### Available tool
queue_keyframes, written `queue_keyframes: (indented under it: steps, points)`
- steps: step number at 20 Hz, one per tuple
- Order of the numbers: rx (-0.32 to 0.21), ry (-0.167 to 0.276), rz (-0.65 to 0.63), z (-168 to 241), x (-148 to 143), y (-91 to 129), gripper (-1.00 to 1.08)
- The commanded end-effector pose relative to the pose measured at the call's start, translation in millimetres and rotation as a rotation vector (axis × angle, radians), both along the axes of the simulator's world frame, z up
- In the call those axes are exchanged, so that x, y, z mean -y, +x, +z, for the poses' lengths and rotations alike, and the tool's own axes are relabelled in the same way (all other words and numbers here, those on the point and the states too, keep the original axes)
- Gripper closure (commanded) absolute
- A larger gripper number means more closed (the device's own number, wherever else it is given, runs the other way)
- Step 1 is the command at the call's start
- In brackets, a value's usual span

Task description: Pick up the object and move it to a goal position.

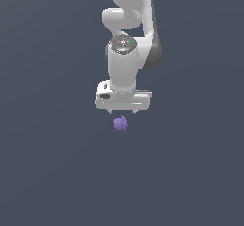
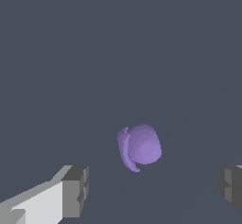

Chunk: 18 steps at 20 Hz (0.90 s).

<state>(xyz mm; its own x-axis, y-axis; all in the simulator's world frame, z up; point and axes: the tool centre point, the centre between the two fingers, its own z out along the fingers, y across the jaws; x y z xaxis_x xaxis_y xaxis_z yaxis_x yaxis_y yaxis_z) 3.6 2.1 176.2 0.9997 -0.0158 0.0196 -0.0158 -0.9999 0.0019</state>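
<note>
Under the white arm [image 1: 125, 58], the gripper [image 1: 122, 112] points down with its two fingers [image 2: 75, 191] spread wide and holding nothing, and the small purple object [image 1: 120, 123] lies just below them on the dark grey floor [image 1: 47, 163], not touched by either finger.

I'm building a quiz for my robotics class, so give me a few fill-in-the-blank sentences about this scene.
1. The object is coloured ____.
2. In the wrist view, the gripper has its jaws ____, with the object apart from both fingers.
3. The arm is mostly ____ in colour.
4. The number of loose things on the surface is ____.

Missing words: purple; open; white; one
</note>
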Motion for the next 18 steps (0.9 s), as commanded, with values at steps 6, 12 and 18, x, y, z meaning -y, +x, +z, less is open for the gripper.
queue_keyframes:
  steps: [6, 12, 18]
  points:
    - [-0.008, 0.012, -0.011, 1.9, 0.8, -1.7, -0.92]
    - [-0.018, 0.028, -0.028, 5.5, 1.1, -3.7, -0.92]
    - [-0.018, 0.024, -0.005, -2.4, 2.4, -4.5, -0.92]
